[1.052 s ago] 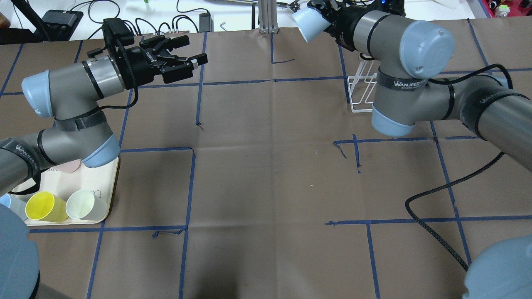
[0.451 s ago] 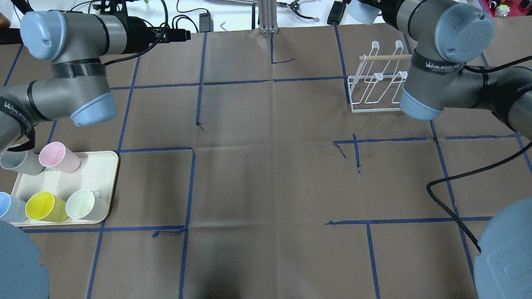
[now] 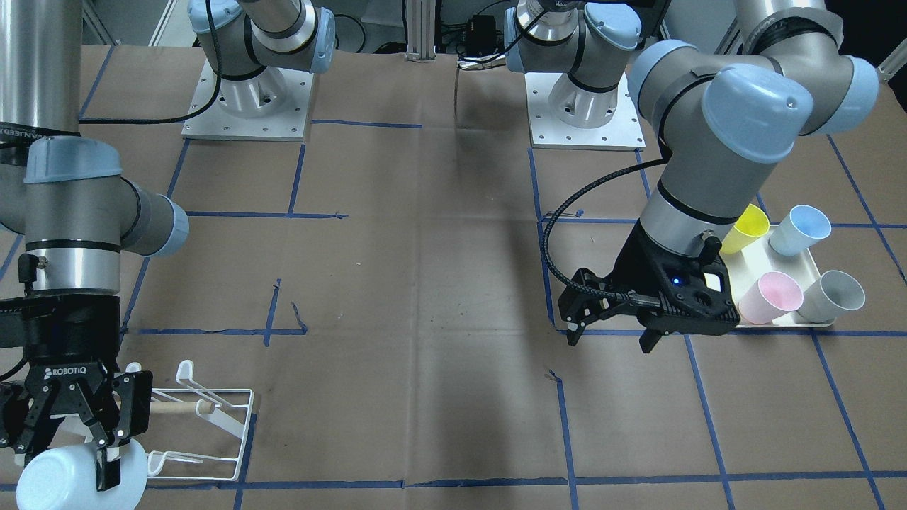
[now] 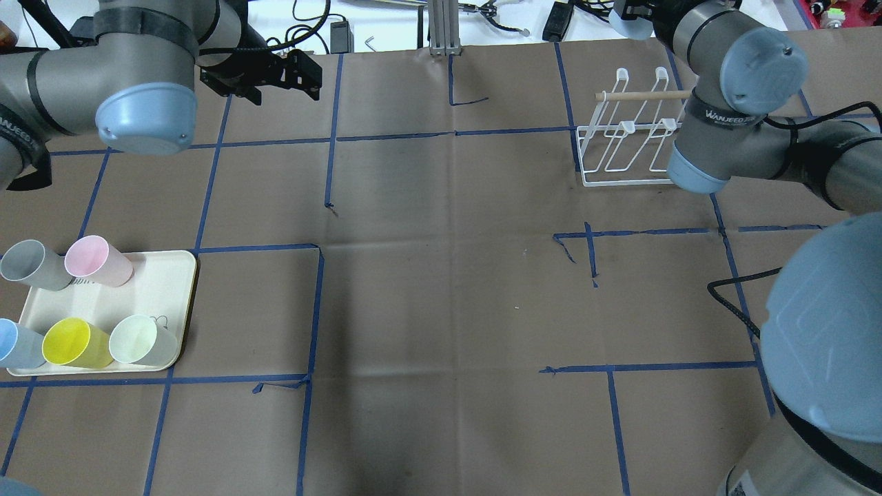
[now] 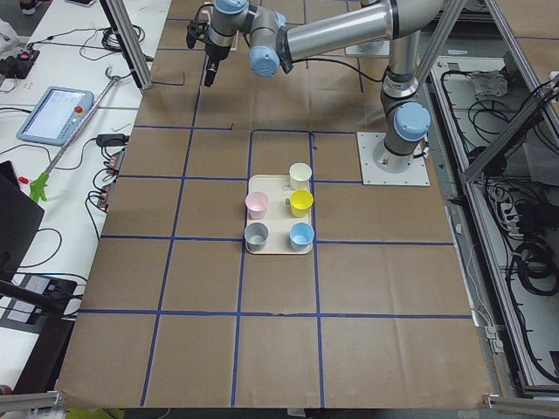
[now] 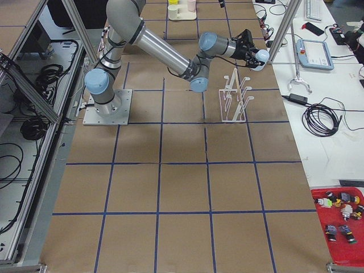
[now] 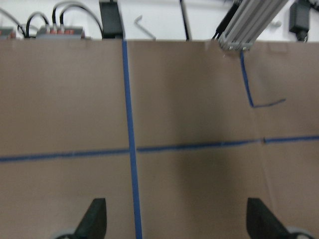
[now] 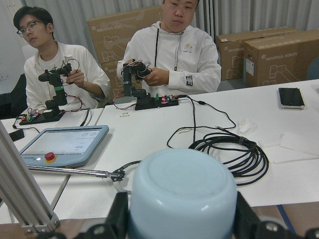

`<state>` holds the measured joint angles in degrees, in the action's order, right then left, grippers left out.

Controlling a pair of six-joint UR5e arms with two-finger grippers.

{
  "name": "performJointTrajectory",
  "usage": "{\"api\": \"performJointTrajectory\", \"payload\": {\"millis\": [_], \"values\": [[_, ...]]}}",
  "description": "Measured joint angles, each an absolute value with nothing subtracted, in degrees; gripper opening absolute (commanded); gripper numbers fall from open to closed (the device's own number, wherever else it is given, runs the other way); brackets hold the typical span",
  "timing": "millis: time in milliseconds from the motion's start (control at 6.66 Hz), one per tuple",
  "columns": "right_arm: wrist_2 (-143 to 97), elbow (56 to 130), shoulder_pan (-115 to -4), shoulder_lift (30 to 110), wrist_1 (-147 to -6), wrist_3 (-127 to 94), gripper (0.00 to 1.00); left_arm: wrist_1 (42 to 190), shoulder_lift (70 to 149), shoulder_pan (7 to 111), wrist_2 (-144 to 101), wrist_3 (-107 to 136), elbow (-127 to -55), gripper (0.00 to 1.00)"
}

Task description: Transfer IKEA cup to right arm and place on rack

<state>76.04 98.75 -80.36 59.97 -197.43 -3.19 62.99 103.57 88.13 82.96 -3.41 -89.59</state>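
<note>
My right gripper (image 3: 69,459) is shut on a pale blue IKEA cup (image 3: 62,486), held on its side in the air just past the far end of the white wire rack (image 3: 210,423). The right wrist view shows the cup's bottom (image 8: 182,195) between the two fingers (image 8: 117,215). In the overhead view the cup (image 4: 622,25) is behind the rack (image 4: 619,153), at the table's far edge. My left gripper (image 3: 608,340) is open and empty, well above the table beside the tray. Its fingers (image 7: 94,220) are spread wide over bare paper.
A cream tray (image 4: 162,270) at the front left holds several cups: grey, pink (image 4: 98,260), blue, yellow and pale green. A thick black hose (image 4: 730,300) hangs above the table at the right. Two operators (image 8: 172,55) sit beyond the far edge, with cables and a tablet.
The right arm has carried the cup to the right, from left of the rack to behind it. The left arm has swung back, and its open gripper now points down over the back left.
</note>
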Motion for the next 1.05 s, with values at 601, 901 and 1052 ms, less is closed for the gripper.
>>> {"api": "performJointTrajectory", "payload": {"millis": [601, 901, 1052], "values": [[76.28, 99.21, -80.49, 55.14, -201.43, -1.37, 0.37, 90.74, 91.01, 88.5, 89.82, -3.05, -88.61, 0.99], [76.31, 102.17, -80.76, 55.08, -202.59, -1.24, 0.45, 91.55, 89.46, 87.47, 90.41, -3.89, -90.72, 0.99], [76.4, 103.5, -80.85, 55.27, -202.75, -1.24, 0.99, 91.47, 88.32, 84.95, 90.44, -6.03, -92.9, 0.99]]}}
